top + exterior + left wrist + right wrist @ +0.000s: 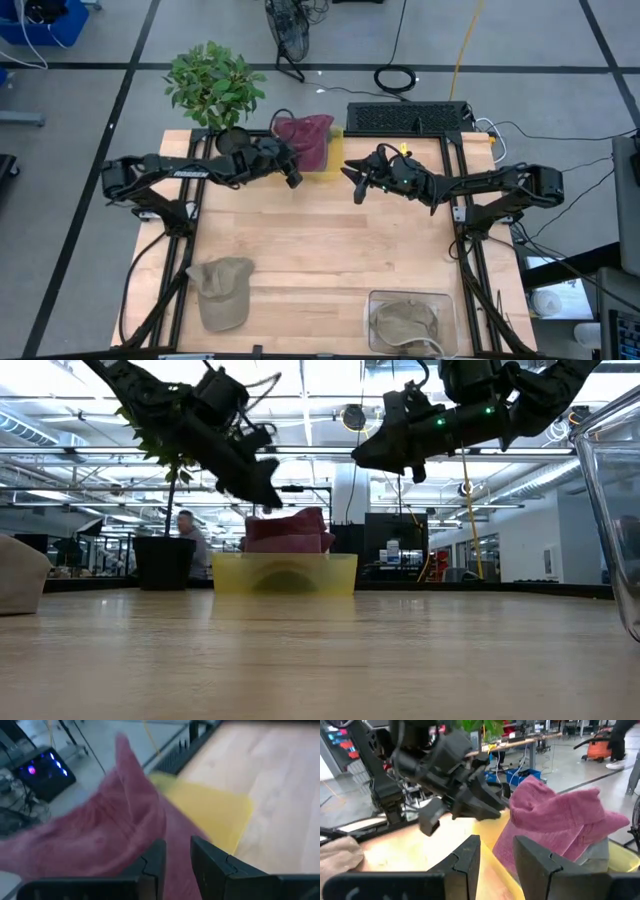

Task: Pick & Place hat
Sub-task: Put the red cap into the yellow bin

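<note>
Maroon cloth, the towel (306, 135) sat heaped in the yellow bin (326, 160) at the table's far edge. The left gripper (291, 176), nearer, hovered just beside it, fingers narrowly parted, seemingly empty; the right gripper (355, 180) waited apart, slightly open.

1. High view looks straight down on the whole surface (320, 240).
2. Low view sits at surface height, facing level into the room.
3. Both wrist views look close past their own jaws; all four share the maroon towel (305, 138) at the table's far edge.
</note>
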